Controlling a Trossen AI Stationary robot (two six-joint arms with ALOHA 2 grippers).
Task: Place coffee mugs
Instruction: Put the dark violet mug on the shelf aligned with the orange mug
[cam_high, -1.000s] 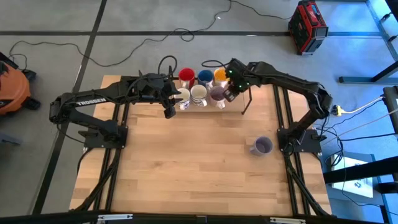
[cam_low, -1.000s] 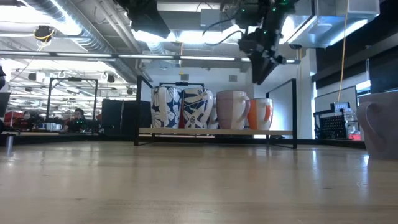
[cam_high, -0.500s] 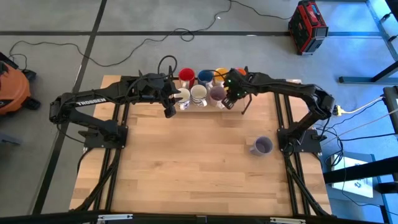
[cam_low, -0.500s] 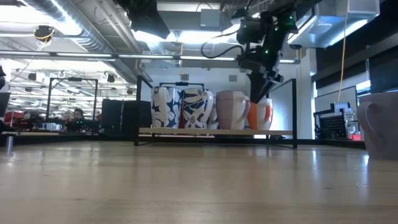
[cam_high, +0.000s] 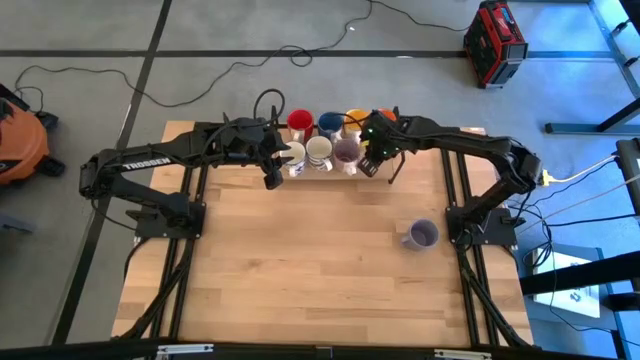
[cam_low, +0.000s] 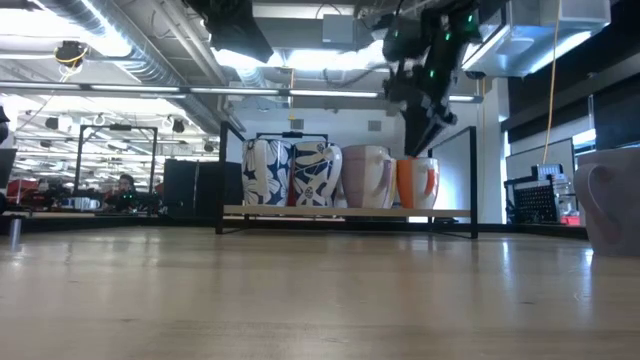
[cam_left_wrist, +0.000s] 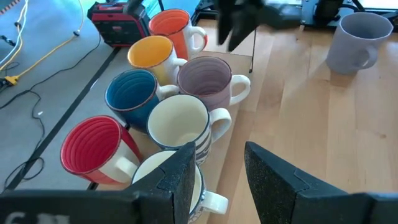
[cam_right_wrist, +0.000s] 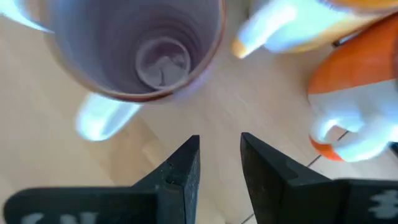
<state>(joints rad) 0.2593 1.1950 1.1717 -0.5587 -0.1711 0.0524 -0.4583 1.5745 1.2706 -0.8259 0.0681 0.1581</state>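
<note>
Upright purple mug (cam_high: 347, 152), handle leftward.

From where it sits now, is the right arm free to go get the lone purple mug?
Probably yes. The purple mug stands alone on bare table, on the right arm's own side near its base, with nothing around it. The right gripper is empty, over the rack by the other mugs, so it only needs to swing back.

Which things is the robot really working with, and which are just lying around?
Part of the job:
red mug, blue mug, yellow-orange mug, orange mug
two white mugs
purple mug on the rack, lone purple mug
right pincer, left pincer

Just lying about:
red case
orange vacuum
floor cables
</note>
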